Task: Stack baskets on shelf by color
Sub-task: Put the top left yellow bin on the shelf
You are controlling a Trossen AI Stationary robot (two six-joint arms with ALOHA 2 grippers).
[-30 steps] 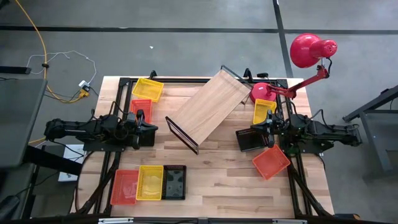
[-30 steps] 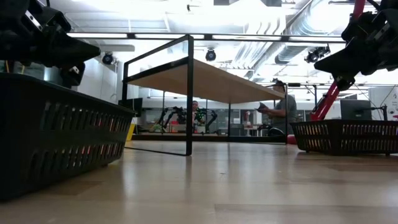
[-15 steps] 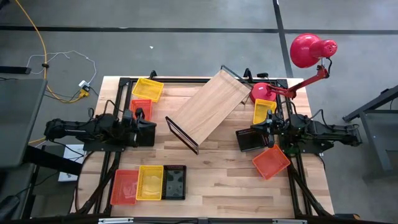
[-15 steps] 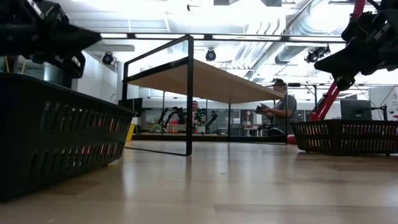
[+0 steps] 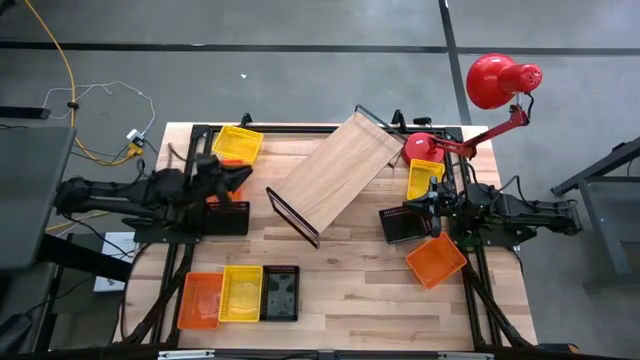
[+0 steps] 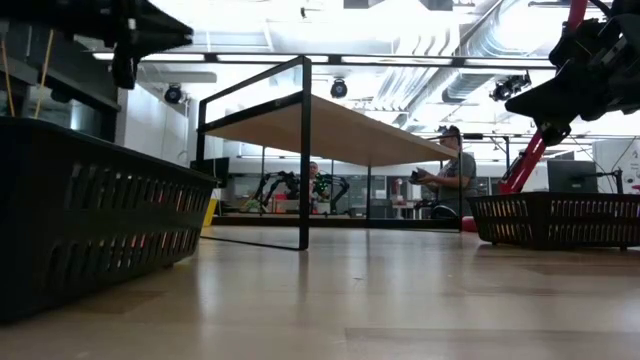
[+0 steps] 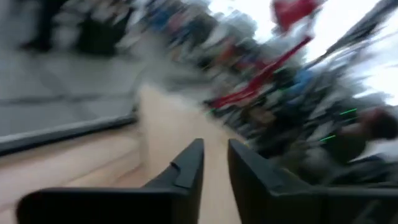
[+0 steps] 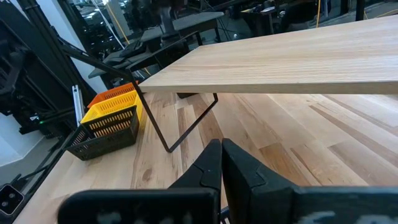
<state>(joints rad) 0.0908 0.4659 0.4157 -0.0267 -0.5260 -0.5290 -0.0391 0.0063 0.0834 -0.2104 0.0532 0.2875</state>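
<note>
Left gripper (image 5: 240,176) raised over an orange basket (image 5: 225,217), fingers slightly parted, holding nothing; shelf (image 5: 335,172) lies diagonally mid-table; right gripper (image 5: 428,205) closed, empty, above a black basket (image 5: 398,227).

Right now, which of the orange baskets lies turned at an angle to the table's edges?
The orange basket beside the right arm's fingers, near the table's right edge. It sits skewed, while the other orange basket lies square in the front row.

Black basket (image 6: 90,215) near left; shelf (image 6: 320,125) beyond.
</note>
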